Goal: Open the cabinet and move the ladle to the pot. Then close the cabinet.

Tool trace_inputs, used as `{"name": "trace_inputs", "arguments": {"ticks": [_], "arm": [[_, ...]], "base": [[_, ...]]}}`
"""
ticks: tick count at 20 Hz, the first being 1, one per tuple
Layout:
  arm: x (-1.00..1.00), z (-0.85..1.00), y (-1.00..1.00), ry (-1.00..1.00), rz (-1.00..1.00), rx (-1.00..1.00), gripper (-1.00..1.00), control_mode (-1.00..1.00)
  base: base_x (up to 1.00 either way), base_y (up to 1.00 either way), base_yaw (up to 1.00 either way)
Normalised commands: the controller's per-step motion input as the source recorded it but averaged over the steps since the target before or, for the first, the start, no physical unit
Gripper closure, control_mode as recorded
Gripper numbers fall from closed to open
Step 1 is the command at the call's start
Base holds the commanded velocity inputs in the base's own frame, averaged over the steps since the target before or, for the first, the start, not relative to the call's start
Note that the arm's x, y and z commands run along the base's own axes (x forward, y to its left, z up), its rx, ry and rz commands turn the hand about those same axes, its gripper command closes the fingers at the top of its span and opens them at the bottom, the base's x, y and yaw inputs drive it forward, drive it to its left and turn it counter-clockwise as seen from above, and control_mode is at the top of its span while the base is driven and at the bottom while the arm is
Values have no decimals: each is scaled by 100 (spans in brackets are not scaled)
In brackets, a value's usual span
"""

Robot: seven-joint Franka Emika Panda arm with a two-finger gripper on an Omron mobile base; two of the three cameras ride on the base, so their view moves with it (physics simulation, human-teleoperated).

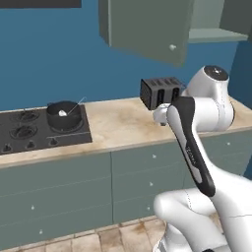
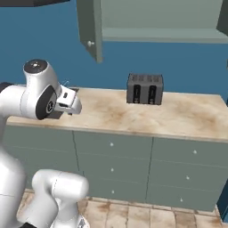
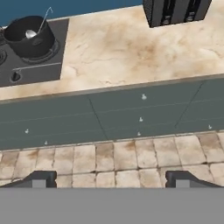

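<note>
Room: simulated kitchen, blue wall, tan tiled floor (image 3: 109, 162) at 6 o'clock in the hand view.
Table: long beige marbled top (image 1: 123, 125) over grey-green drawer fronts (image 2: 133, 169) with small white knobs.
Cabinet: the cabinet (image 1: 147, 29) hangs on the wall at 12 o'clock in the left base view; its doors stand swung open, the left one with a white knob (image 1: 172, 47), and the inner shelf (image 2: 164, 34) is bare where it shows.
Arm: the white arm (image 1: 197, 147) rises at 4 o'clock in the left base view, bent over the table edge.
Stove: black hob (image 1: 29, 130) set in the table at 9 o'clock in the left base view.
Toaster: dark slotted toaster (image 2: 144, 89) upright on the table against the wall, well apart from the stove.
Pot: the pot (image 1: 64, 115) sits on the hob's right front burner, at 10 o'clock in the hand view.
Ladle: the ladle (image 3: 31, 32) lies inside the pot, its bowl down, its thin handle leaning over the rim toward 1 o'clock.
Pincer: the pincer (image 3: 109, 179) is released, its tips spread wide and grasping nothing, over the floor in front of the drawer fronts, well apart from pot and ladle.
</note>
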Motion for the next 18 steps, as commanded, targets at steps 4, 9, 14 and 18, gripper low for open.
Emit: {"name": "trace_inputs", "arguments": {"ticks": [4, 9, 14, 18], "arm": [[0, 0, 0, 0, 0, 0, -100, 100], [0, 0, 0, 0, 0, 0, -100, 100], [0, 0, 0, 0, 0, 0, -100, 100], [0, 0, 0, 0, 0, 0, -100, 100]], "base": [[0, -100, 0], [31, -83, 3], [60, -31, 7], [72, -11, 10]]}}
